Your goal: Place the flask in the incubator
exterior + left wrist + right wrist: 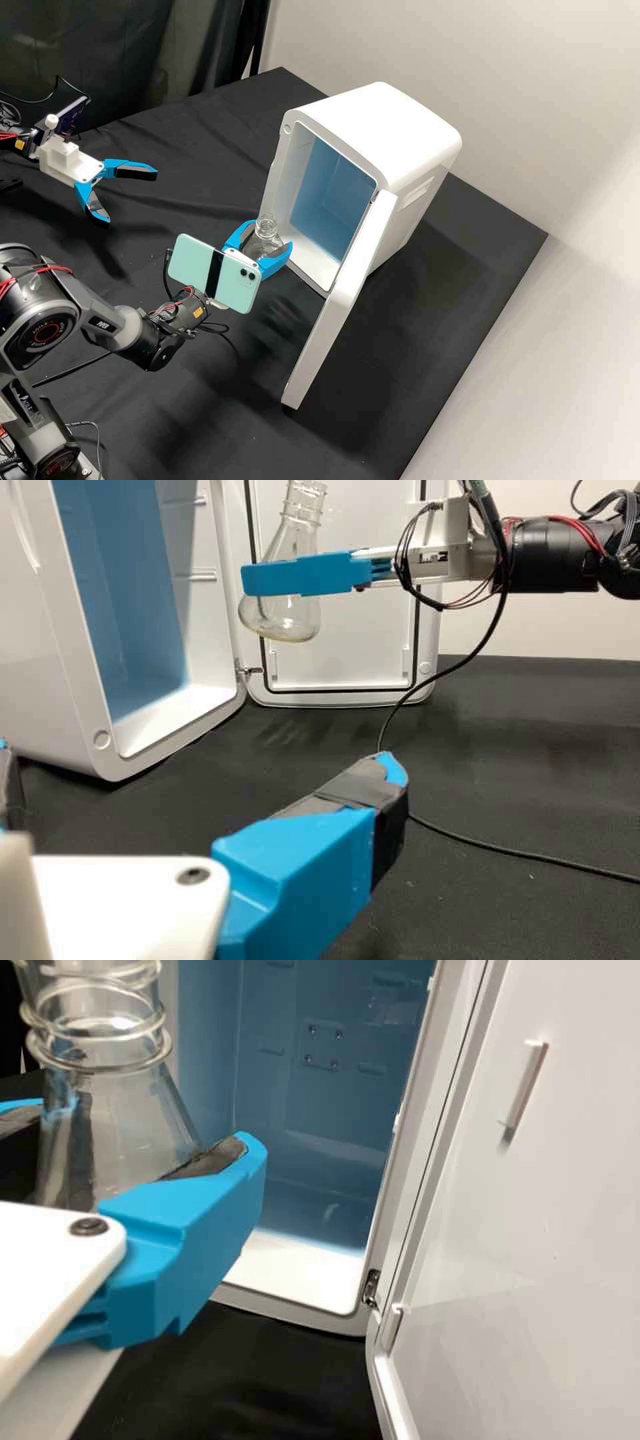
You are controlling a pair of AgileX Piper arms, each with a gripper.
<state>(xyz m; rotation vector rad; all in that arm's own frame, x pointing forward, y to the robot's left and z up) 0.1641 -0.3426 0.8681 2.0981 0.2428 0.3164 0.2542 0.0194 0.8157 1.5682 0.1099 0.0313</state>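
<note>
A clear glass flask (pixel 265 232) hangs upright just in front of the open white incubator (pixel 393 147), a little above the bench. My right gripper (pixel 260 249) is shut on its body; the right wrist view shows the flask (pixel 100 1090) between the blue fingers (pixel 190 1220), facing the blue interior (pixel 320 1080). The incubator door (pixel 340 293) stands wide open beside it. My left gripper (pixel 127 195) hovers open at the far left of the bench, holding nothing. From the left wrist view the held flask (pixel 285 600) shows before the door (pixel 350 650).
A mint-green camera unit (pixel 213 272) sits on the right wrist, with loose cables (pixel 480 840) trailing over the black bench (pixel 200 400). A white wall stands behind the incubator. The bench edge runs diagonally on the right.
</note>
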